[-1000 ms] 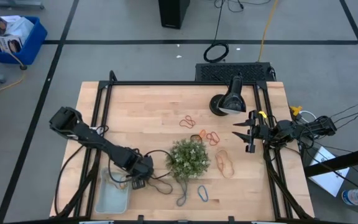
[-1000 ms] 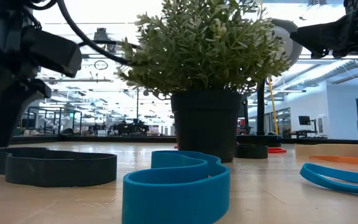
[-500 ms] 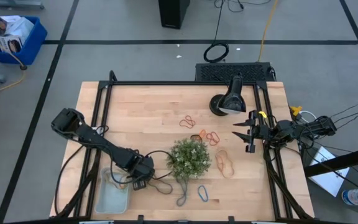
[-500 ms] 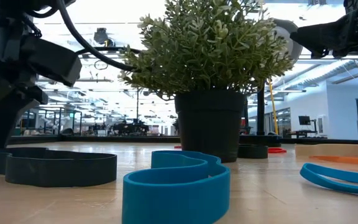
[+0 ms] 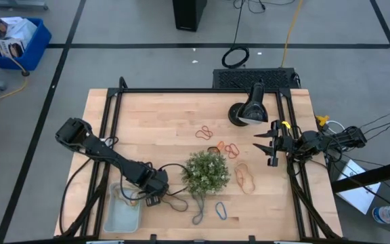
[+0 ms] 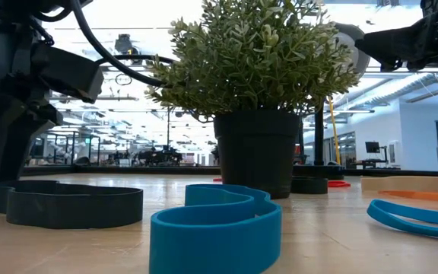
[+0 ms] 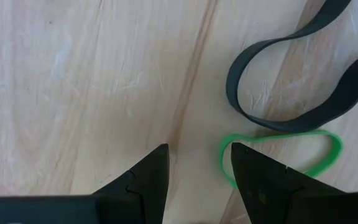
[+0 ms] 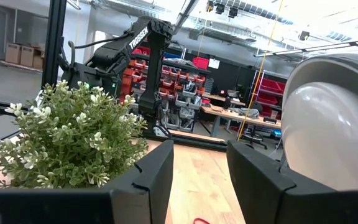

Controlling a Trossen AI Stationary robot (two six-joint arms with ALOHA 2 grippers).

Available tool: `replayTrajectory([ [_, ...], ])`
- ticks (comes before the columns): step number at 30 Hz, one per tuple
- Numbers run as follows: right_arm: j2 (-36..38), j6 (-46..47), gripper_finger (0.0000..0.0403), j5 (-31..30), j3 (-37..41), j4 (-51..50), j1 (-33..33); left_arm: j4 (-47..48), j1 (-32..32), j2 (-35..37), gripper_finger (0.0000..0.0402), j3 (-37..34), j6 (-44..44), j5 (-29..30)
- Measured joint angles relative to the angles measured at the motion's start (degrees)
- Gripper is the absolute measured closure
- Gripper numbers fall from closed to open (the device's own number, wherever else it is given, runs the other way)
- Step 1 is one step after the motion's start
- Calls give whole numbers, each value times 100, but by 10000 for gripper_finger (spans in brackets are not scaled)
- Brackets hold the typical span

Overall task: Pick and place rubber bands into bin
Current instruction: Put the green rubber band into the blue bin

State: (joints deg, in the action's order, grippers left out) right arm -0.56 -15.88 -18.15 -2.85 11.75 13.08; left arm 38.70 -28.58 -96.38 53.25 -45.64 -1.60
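The plant (image 5: 206, 172) stands mid-table. Left of it, the left gripper (image 5: 156, 196) hangs low over the wood, its fingers (image 7: 146, 180) parted with nothing between them; a green rubber band (image 7: 278, 155) lies just beside one fingertip, next to a dark band (image 7: 291, 87). The pale bin (image 5: 123, 211) sits beyond that gripper, farther left of the plant. Other rubber bands (image 5: 230, 149) lie scattered around the plant. Well right of the plant, the right gripper (image 5: 271, 144) waits, fingers apart and empty.
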Motion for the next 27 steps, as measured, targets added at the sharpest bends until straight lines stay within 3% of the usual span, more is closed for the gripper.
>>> replayTrajectory([
  [18,0,-44,257,0,2,-2,2,52,-21,0,222,0,-254,-121],
  [22,0,-44,257,0,0,-2,0,43,-44,-122,222,7,-278,103],
  [27,0,-45,257,0,0,-15,2,33,-26,-292,222,23,-106,-92],
])
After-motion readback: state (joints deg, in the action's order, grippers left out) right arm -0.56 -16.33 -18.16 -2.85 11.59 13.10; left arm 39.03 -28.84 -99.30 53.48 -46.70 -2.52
